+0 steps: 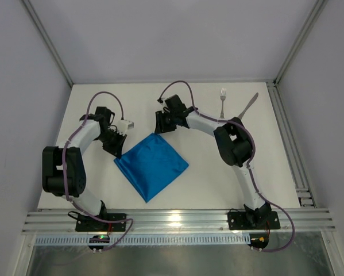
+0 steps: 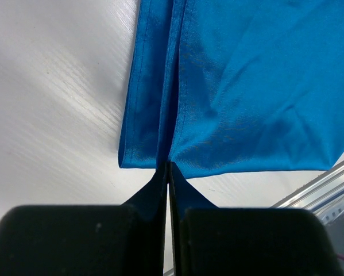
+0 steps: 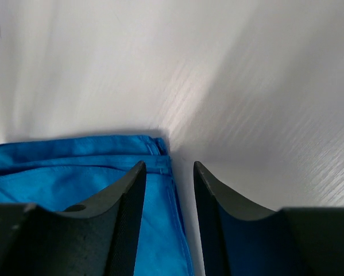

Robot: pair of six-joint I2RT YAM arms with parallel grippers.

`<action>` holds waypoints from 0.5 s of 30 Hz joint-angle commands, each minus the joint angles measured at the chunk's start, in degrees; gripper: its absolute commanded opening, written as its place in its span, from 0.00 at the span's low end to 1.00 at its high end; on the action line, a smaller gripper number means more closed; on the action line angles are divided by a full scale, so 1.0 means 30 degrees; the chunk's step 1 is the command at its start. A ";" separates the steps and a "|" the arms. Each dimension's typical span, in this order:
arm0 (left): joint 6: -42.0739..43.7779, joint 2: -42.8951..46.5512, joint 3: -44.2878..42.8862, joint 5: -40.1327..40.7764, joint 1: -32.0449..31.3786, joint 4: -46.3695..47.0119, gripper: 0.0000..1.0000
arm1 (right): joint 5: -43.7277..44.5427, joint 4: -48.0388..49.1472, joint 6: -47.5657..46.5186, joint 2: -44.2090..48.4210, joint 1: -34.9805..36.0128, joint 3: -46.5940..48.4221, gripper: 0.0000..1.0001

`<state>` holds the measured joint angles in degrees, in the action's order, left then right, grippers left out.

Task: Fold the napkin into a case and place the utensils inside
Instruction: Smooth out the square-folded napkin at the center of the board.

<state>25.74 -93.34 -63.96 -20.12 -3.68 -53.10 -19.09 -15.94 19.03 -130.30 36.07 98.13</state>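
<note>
While the left pincer (image 2: pixel 167 167) is pressed shut on the left corner of the napkin (image 1: pixel 151 167), the cloth is seen flat on the table (image 1: pixel 212 178) as a tilted square, not yet a case. The right pincer (image 3: pixel 169 165) is held spread over its far corner. Further right, one fork (image 1: pixel 223 100) and one knife (image 1: pixel 248 105) are laid pointing away, nearest the right arm.

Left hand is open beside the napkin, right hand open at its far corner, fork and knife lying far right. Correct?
No: the left hand is shut, pinching the napkin, as the left wrist view shows. The rest stands.
</note>
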 commanded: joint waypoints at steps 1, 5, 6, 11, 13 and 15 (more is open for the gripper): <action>0.0152 0.0117 -0.0066 0.0202 -0.0061 0.0239 0.00 | 0.0826 -0.0250 -0.0102 -0.0625 0.0133 0.2324 0.43; 0.0093 0.0147 -0.0036 0.0173 -0.0061 0.0386 0.00 | 0.0417 -0.0926 0.0190 -0.1681 0.0192 0.3033 0.43; 0.0093 0.0147 -0.0036 0.0173 -0.0090 0.0386 0.00 | 0.0446 -0.0896 0.0278 -0.1771 0.0308 0.3033 0.43; 0.0151 0.0147 0.0022 0.0173 -0.0061 0.0415 0.00 | 0.0125 -0.0896 0.0191 -0.2182 0.0602 0.2976 0.41; 0.0152 0.0176 0.0052 0.0173 -0.0061 0.0415 0.00 | -0.0168 -0.0809 0.0075 -0.2153 0.0719 0.2742 0.41; 0.0152 0.0205 0.0052 0.0203 -0.0061 0.0445 0.00 | -0.0519 -0.0487 0.0074 -0.2153 0.0748 0.2448 0.39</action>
<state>25.76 -93.34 -63.94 -19.53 -3.68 -52.84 -19.14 -16.71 19.64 -135.70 37.32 105.95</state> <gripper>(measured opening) 0.004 0.396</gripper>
